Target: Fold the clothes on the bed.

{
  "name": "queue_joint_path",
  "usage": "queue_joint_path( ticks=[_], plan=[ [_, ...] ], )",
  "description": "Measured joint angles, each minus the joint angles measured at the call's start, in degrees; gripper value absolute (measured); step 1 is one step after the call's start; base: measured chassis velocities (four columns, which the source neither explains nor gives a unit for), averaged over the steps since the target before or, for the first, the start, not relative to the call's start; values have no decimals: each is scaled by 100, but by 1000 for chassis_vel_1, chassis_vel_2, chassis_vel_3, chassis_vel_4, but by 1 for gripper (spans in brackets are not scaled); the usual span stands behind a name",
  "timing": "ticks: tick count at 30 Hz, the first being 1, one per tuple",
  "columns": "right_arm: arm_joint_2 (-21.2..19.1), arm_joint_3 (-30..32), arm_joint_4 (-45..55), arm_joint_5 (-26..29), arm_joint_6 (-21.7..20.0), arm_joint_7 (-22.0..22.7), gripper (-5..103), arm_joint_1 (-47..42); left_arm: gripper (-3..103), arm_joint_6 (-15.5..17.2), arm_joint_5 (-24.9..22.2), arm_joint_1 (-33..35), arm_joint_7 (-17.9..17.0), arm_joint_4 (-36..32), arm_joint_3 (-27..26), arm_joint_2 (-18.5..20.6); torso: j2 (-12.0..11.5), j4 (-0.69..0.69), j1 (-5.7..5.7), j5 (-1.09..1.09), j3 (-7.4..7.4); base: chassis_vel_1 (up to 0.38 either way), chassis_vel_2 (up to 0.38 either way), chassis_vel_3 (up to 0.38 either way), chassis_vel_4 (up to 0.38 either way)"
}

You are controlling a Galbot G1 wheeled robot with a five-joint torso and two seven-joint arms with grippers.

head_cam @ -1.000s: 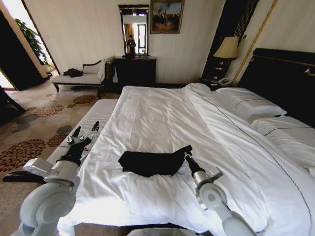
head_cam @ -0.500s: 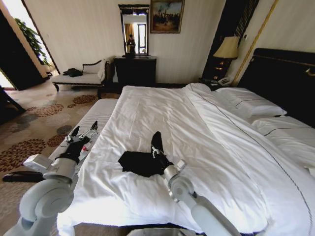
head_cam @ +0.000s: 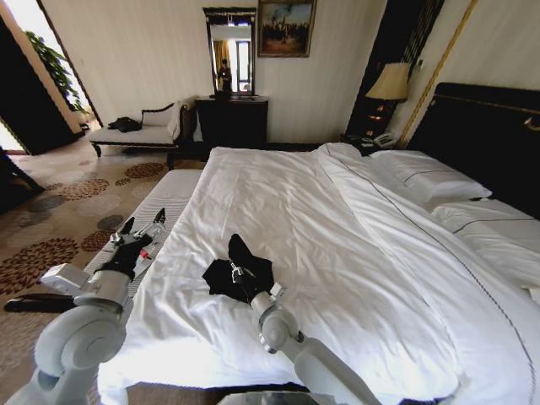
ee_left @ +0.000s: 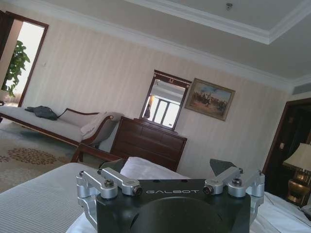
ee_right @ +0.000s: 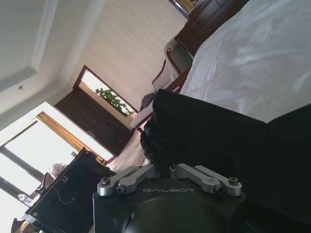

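Mid-fold: right pincer [head_cam: 240, 274] pinched black T-shirt [head_cam: 221, 277] edge, carrying it over bunched cloth near bed [head_cam: 278, 194] foot edge. Left pincer [head_cam: 141, 229] spread, idle off bed's side. Next prob: lay flap flat, let go w/o dragging.

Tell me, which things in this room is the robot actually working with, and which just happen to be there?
Part of the job:
- black soft-fabric T-shirt, pinched and lifted at one edge
- large white-sheeted bed
- right gripper, shut on the shirt
- left gripper, open, beside the bed

Just there:
- white-cushioned chaise
- dark wooden dresser
- yellow-shaded lamp
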Motion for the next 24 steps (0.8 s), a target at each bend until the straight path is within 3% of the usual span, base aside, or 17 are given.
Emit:
queue_joint_path(
  ticks=[5,7,8,12,15,18,19,21,23,24],
  plan=[
    [127,-90,-112,-7,19,97,-1,-100,100,-2,15,-28,0,41,74,-30,0,0,0,0,0,0,0,0,0],
    [202,-101,-180,-18,86,67,9,-129,100,-3,21,-39,0,55,87,-37,0,0,0,0,0,0,0,0,0],
    [202,-101,-180,-18,86,67,9,-129,100,-3,21,-39,0,55,87,-37,0,0,0,0,0,0,0,0,0],
    [277,-168,-104,-40,376,-292,26,-164,100,-5,23,-42,0,57,91,-45,0,0,0,1,0,0,0,0,0],
    [285,-184,-4,16,465,-378,31,-176,100,-5,25,-42,0,57,91,-47,0,1,0,0,0,0,0,0,0],
    [270,-150,273,186,663,-606,47,-242,100,-10,33,-41,0,80,87,-48,0,1,0,1,0,0,0,0,0],
    [270,-150,273,186,663,-606,47,-242,100,-10,33,-41,0,80,87,-48,0,1,0,1,0,0,0,0,0],
    [202,76,483,230,752,-679,58,-318,100,-18,37,-38,0,138,85,-51,0,1,0,2,0,0,0,0,0],
    [172,168,516,170,755,-652,58,-335,100,-21,44,-35,0,159,92,-52,0,1,0,2,0,0,0,0,0],
    [74,409,545,-98,765,-459,65,-374,100,-23,63,-26,1,212,118,-54,0,1,-1,2,0,0,0,0,0]
  ],
)
